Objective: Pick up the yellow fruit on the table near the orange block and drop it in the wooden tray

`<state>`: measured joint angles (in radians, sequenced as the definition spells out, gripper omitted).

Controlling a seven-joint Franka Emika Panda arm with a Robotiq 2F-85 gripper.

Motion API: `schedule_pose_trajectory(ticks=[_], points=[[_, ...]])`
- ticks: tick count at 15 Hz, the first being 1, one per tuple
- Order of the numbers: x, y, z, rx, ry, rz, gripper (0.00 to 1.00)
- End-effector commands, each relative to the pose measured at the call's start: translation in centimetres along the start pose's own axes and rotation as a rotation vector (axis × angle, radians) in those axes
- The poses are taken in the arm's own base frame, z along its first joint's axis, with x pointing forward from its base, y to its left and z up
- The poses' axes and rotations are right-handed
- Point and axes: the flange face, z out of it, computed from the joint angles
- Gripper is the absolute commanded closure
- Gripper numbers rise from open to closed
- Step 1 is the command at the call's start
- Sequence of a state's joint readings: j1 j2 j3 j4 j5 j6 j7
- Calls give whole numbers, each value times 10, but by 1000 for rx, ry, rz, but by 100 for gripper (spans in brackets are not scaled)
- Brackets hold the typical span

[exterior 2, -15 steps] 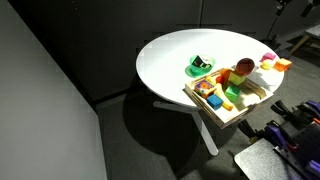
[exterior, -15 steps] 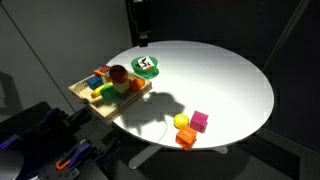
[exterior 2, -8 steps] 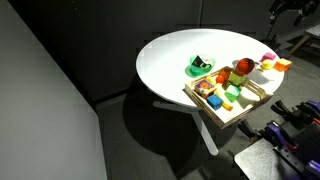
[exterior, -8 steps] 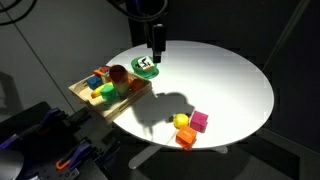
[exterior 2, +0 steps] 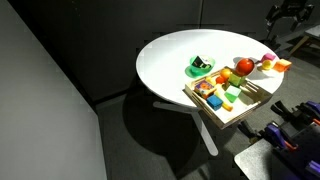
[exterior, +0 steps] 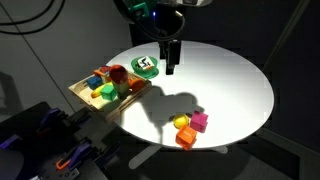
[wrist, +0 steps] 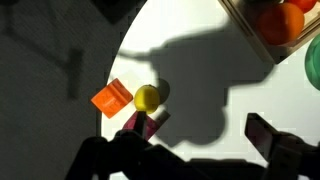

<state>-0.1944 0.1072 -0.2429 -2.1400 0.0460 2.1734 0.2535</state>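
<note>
- At the near rim of the round white table (exterior: pixel 235 85), the orange block (exterior: pixel 186 138) marks the spot to aim for.
- The yellow fruit (exterior: pixel 181 122) lies untouched just behind it, close beside a pink block (exterior: pixel 199 121), so a grasp has to slip in between its neighbours.
- The wooden tray (exterior: pixel 80 90), already crowded with coloured pieces, overhangs the table edge well apart from the fruit.
- The gripper (exterior: pixel 170 68) hangs high over the table near the pink block and yellow fruit; in the wrist view its jaws look spread and empty, ready to descend.
</note>
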Motion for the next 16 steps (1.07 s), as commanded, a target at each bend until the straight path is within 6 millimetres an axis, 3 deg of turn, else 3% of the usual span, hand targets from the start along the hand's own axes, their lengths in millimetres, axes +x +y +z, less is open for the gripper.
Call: schedule_pose_trajectory(ticks=[1,10,16], points=[[2,1,0,-1,2,3,0],[3,0,4,-5,-4,2,0],[13,1,29,-34,-55,27,0]])
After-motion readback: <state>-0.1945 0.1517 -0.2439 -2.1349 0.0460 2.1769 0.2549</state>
